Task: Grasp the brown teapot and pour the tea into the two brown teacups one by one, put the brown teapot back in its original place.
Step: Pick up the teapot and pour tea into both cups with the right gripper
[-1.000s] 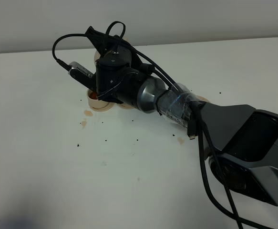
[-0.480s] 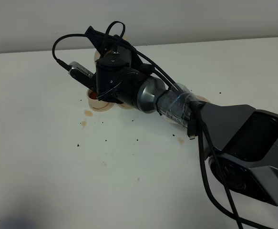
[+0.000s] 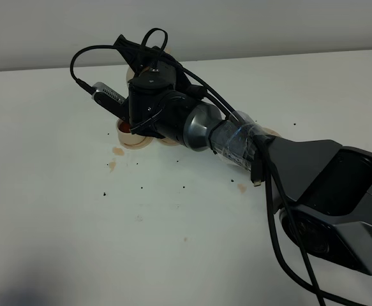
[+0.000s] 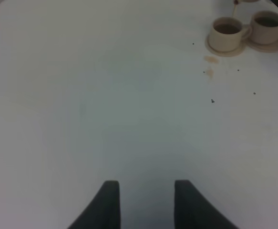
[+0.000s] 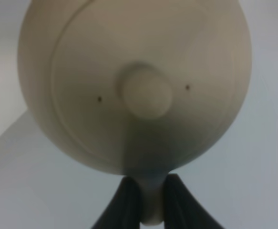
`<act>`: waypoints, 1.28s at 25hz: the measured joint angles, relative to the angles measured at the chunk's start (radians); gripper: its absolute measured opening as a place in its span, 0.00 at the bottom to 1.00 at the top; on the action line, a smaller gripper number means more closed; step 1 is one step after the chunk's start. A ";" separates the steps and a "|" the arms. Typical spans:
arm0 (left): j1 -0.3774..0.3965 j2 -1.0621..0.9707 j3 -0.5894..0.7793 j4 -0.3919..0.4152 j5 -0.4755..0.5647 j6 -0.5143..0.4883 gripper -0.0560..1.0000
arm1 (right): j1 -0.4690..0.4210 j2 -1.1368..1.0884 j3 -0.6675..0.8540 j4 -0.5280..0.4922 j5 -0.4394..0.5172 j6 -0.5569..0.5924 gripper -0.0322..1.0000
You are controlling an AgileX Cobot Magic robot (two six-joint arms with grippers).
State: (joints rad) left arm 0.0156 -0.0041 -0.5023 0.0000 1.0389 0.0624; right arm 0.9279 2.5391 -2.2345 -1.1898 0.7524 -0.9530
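The brown teapot point(image 5: 134, 86) fills the right wrist view, lid knob toward the camera. My right gripper point(image 5: 151, 202) is shut on its loop handle. In the high view the right arm point(image 3: 205, 127) reaches across to the far left and its wrist hides nearly all of the teapot. Just beneath it stand the two brown teacups, one point(image 3: 129, 134) showing reddish tea, the other point(image 3: 168, 141) mostly covered by the arm. Both cups point(image 4: 227, 33) point(image 4: 267, 26) on their saucers also appear in the left wrist view, holding dark tea. My left gripper point(image 4: 146, 205) hovers open over bare table, far from them.
A beige saucer plate point(image 3: 272, 134) peeks out behind the right forearm. Tea stains point(image 3: 115, 156) and dark specks point(image 3: 141, 187) dot the white table point(image 3: 77, 223) near the cups. The back wall runs along the table's far edge.
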 joint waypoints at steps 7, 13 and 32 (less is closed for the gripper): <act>0.000 0.000 0.000 0.000 0.000 0.000 0.36 | 0.000 0.000 0.000 0.079 0.010 0.001 0.16; 0.000 0.000 0.000 0.000 0.000 0.001 0.36 | 0.000 0.000 0.000 0.107 0.015 0.037 0.16; 0.000 0.000 0.000 0.000 0.000 0.001 0.36 | -0.014 -0.009 -0.167 0.354 0.251 0.111 0.16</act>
State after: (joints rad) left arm 0.0156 -0.0041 -0.5023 0.0000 1.0389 0.0633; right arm 0.9141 2.5298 -2.4018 -0.8359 1.0032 -0.8422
